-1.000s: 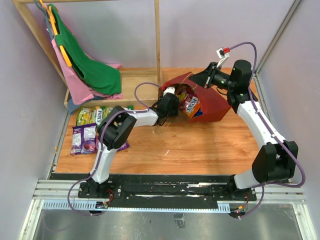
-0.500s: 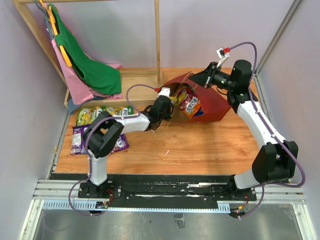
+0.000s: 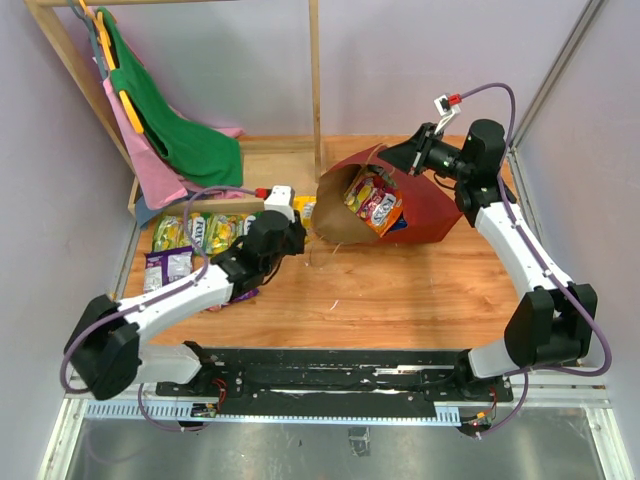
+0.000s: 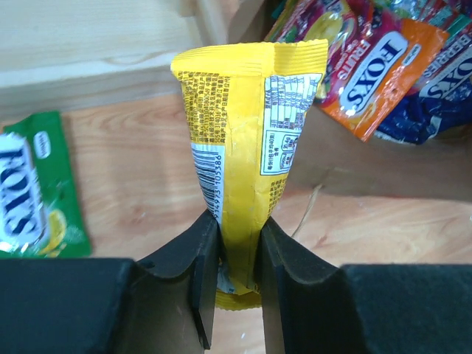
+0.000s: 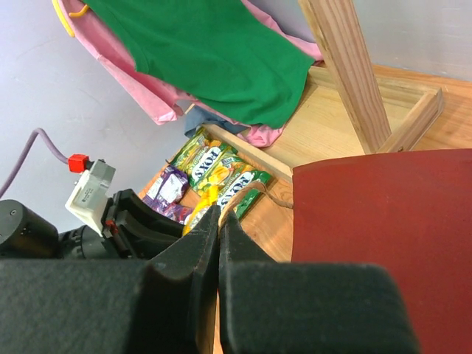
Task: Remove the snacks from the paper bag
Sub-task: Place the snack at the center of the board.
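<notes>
Left gripper (image 4: 237,247) has backed out of the paper bag (image 3: 425,215) since a second ago, jaws pinching the bottom end of a yellow packet (image 4: 247,125) that stands upright between them. The wrist view shows its barcode side; from overhead you barely see it. Just past it, orange and red packets (image 4: 369,66) sit in the bag's mouth, nothing in the way. Green packet (image 4: 33,192) lies flat on the left. Right gripper (image 5: 218,221) is squeezed together up at the bag's top edge, can't tell if it's actually got anything. Further left, a row of packets (image 3: 205,232) lies near the wooden rack (image 3: 315,90).
</notes>
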Controlling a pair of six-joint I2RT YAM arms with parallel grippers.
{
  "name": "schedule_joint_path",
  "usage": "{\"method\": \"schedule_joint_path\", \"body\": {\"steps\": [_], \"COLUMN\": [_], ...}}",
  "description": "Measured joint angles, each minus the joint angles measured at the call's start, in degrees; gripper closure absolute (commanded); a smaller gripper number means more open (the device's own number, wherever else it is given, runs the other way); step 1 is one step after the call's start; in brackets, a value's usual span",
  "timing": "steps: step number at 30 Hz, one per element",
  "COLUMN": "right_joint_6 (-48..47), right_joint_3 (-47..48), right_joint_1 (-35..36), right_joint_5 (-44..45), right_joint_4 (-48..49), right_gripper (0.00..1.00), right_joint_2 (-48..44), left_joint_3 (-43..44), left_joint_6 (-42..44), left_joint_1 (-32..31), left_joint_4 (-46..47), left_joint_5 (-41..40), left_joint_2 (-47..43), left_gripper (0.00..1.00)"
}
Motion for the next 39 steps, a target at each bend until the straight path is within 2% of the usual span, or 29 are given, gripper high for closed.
{"method": "schedule_joint_path", "body": {"steps": [5, 9, 14, 19, 31, 32, 34, 38, 39], "right_joint_6": [0.3, 0.5, 0.7, 0.7, 0.7, 0.8, 0.9, 1.1, 1.2], "right_joint_3": [0.0, 0.0, 0.0, 0.0, 0.0, 0.0, 0.0, 0.0, 0.0], "right_joint_1": [0.0, 0.0, 0.0, 0.0, 0.0, 0.0, 0.0, 0.0, 0.0], "right_joint_5": [-0.1, -0.1, -0.1, -0.1, -0.2, -0.2, -0.2, -0.2, -0.3], "right_joint_4": [0.1, 0.3, 0.5, 0.5, 0.7, 0.9, 1.0, 1.4, 1.5], "right_gripper": [0.99, 0.99, 0.99, 0.99, 0.99, 0.99, 0.99, 0.99, 0.99], "right_joint_2": [0.0, 0.0, 0.0, 0.0, 0.6, 0.9, 1.4, 2.3, 2.5], "left_joint_3": [-2.7, -4.9, -6.3, -5.0, 5.2, 5.9, 7.6, 10.8, 11.3], "left_joint_6": [-2.7, -5.1, -6.5, -6.3, -4.4, -4.3, -3.8, -2.9, -2.8], "left_joint_1": [0.0, 0.6, 5.5, 8.1, 11.6, 12.3, 13.7, 15.8, 16.0], "left_joint_4": [-9.2, -14.4, -18.7, -20.2, -17.8, -17.4, -16.2, -14.2, -13.8], "left_joint_5": [-1.4, 0.3, 4.2, 4.0, 2.7, 2.7, 2.8, 3.8, 4.1], "left_joint_2": [-7.1, -8.0, -7.2, -2.8, 12.9, 13.8, 16.0, 20.3, 21.1], "left_gripper": [0.68, 0.68, 0.69, 0.7, 0.71, 0.69, 0.59, 0.22, 0.17]}}
